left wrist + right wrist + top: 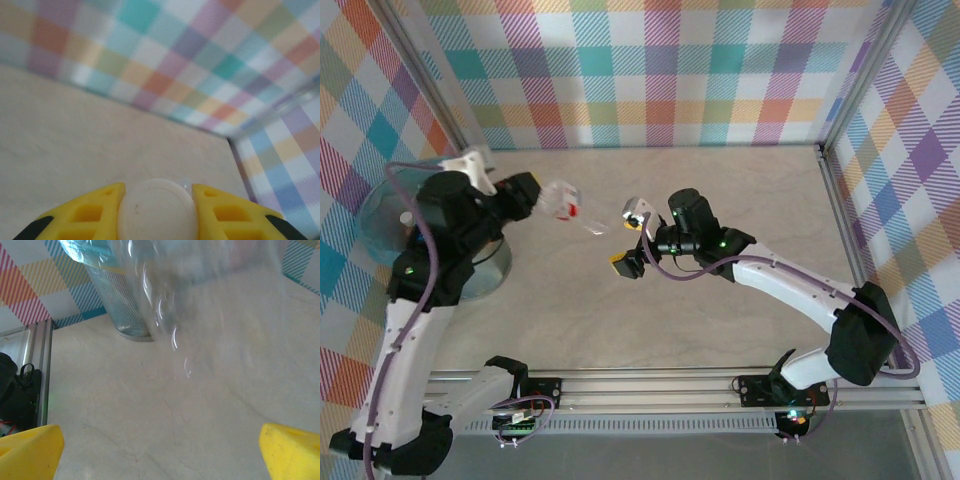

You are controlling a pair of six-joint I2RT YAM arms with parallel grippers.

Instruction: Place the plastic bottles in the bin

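Observation:
A clear plastic bottle (575, 210) with a red patch on its label hangs level above the table between the two arms. My left gripper (538, 197) is shut on its white cap (156, 212), which sits pinched between the yellow fingers (87, 216). My right gripper (630, 238) stands open just right of the bottle's free end, touching nothing. In the right wrist view the bottle (200, 275) is a blurred clear shape above the gripper (160, 455). The grey bin (492, 272) with its teal bag (382, 215) stands at the left, partly hidden by my left arm.
The bin's mesh wall (122, 305) rises beyond the bottle in the right wrist view. Plaid walls enclose the table at the back and both sides. A metal rail (670, 385) runs along the near edge by the arm bases.

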